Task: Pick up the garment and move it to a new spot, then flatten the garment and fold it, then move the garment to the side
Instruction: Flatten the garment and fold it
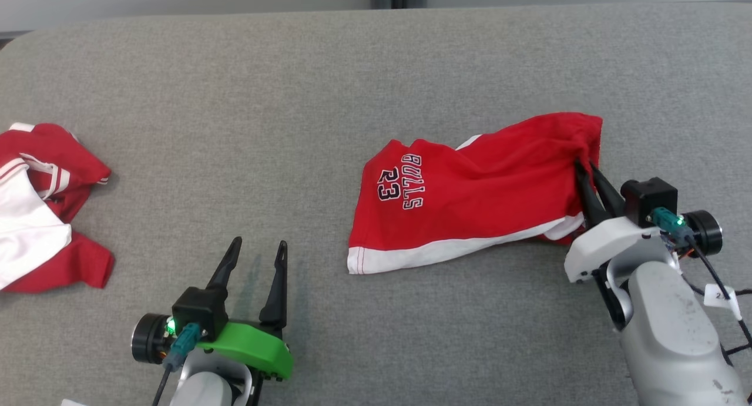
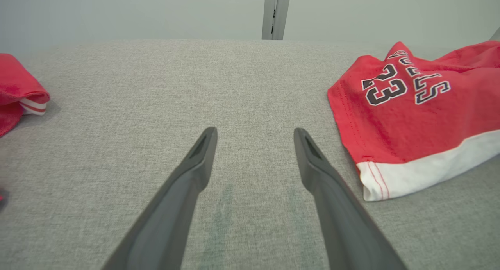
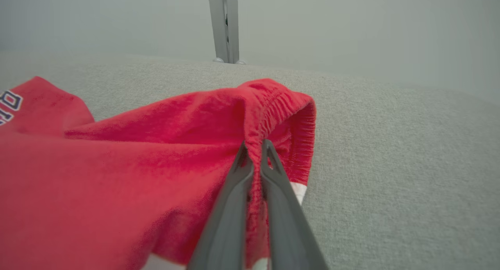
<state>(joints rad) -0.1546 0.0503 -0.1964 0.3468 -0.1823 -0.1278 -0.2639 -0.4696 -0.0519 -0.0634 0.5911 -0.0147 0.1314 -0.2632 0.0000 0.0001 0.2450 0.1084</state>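
– At centre right of the head view, item one: what is lying there?
– One pair of red shorts (image 1: 470, 200), lying crumpled on the grey table (image 1: 235, 89). The white hem band (image 1: 446, 250) is facing the lower edge of the frame. The lettering (image 1: 402, 183), "BULLS 23", is showing sideways near the left end of the cloth.
– Item two, the right gripper (image 1: 586, 166)?
– Reaching in from the lower right of the frame. Its two dark fingers are pressing together on the elastic waistband (image 3: 273, 102) at the right end of the shorts. In the right wrist view a ridge of red fabric is running between the fingers and bunching up just beyond the tips.
– Item three, the left gripper (image 1: 259, 242)?
– Sitting left of centre at the bottom of the frame, fingers pointing up and standing wide apart, holding nothing. Bare table is showing between them. The hem corner of the shorts is lying to its right, not touching.
– Anything else?
– Yes, a second garment (image 1: 41, 212), red and white, is lying bunched at the left edge of the frame, well apart from both grippers.
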